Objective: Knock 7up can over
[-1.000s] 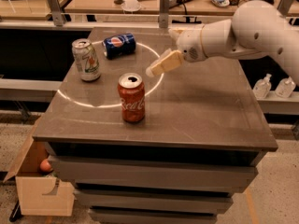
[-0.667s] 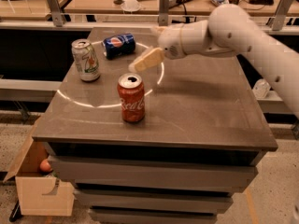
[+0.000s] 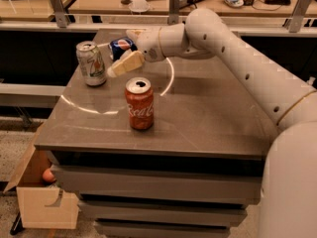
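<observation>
While my gripper [image 3: 115, 71] hangs just beside the one upright 7up can [image 3: 91, 63], one Pepsi can [image 3: 121, 47] lies behind it and one Coca-Cola can [image 3: 139, 104] stands nearer; the gripper is open.

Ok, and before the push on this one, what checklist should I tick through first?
1. 7up can upright, not yet knocked: ok.
2. The gripper beside the 7up can at mid-height: ok.
3. Contact between them: cannot tell.
4. Coca-Cola can nearer the front, out of the push line: ok.
5. Pepsi can lying behind the gripper, probably clear: ok.
6. Table room beyond the 7up can: little, edge near; not ok.
</observation>
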Available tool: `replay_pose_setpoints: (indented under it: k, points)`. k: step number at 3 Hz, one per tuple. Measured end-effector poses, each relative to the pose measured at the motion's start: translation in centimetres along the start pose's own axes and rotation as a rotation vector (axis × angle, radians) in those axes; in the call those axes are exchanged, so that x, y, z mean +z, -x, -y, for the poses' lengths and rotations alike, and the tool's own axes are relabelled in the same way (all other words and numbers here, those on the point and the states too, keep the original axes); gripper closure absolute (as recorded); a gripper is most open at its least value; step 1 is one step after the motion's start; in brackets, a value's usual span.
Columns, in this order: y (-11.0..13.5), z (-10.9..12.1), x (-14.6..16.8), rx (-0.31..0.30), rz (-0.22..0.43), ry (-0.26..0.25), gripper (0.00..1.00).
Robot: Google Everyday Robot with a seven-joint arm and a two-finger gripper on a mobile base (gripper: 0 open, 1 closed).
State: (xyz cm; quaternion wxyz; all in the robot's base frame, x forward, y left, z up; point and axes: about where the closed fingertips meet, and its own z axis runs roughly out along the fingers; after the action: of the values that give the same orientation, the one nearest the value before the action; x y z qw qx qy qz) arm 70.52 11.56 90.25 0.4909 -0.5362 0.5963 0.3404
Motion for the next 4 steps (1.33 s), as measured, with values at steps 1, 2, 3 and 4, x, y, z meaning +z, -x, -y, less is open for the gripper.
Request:
replay_pose_setpoints:
  k: [1, 2, 3, 4]
  points:
    - [0.7, -1.0, 2.4, -0.015, 0.026, 0.079, 0.0]
    - [0.4, -2.9, 5.2, -0.013, 0.04, 0.196, 0.25]
    - [0.1, -3.7, 6.2, -0.012, 0.043, 0.243, 0.48]
    - [-0.1, -3.4, 5.7, -0.008, 0.033, 0.229, 0.7]
